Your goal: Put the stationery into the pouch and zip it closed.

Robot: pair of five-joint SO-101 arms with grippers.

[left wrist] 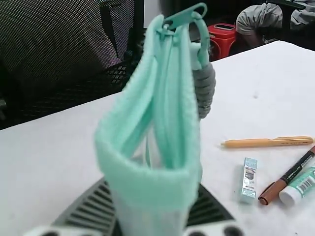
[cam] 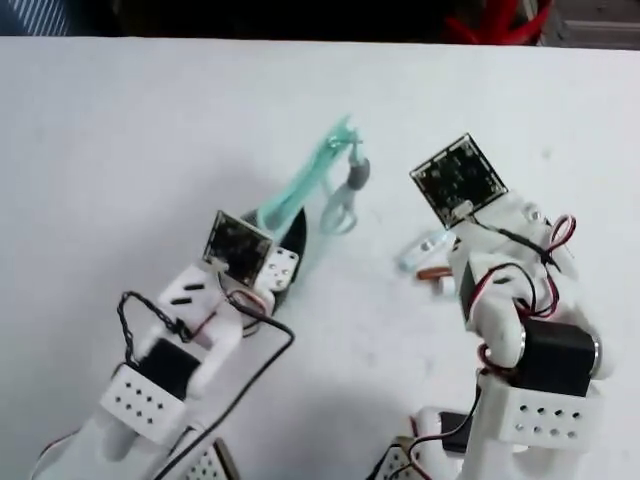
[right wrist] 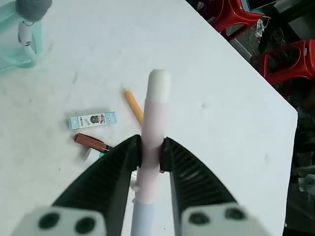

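My left gripper [left wrist: 152, 216] is shut on the lower end of a mint-green pouch [left wrist: 157, 123] and holds it upright off the table. The pouch's zipper pull [left wrist: 184, 14] is at the top, with a grey pom-pom [left wrist: 204, 91] hanging beside it. From above, the pouch [cam: 300, 190] slants away from the left arm. My right gripper [right wrist: 150, 147] is shut on a pale pink pen with a white cap [right wrist: 153, 113], raised above the table. Below it lie an orange pen [right wrist: 133, 105], a small box [right wrist: 92, 120] and a brown marker [right wrist: 91, 142].
A white and green tube [left wrist: 300, 184] lies next to the brown marker [left wrist: 285, 177]. The right arm [cam: 510, 300] stands over the loose items [cam: 425, 250]. Red stools [right wrist: 280, 64] and a dark chair [left wrist: 59, 54] stand beyond the table edge.
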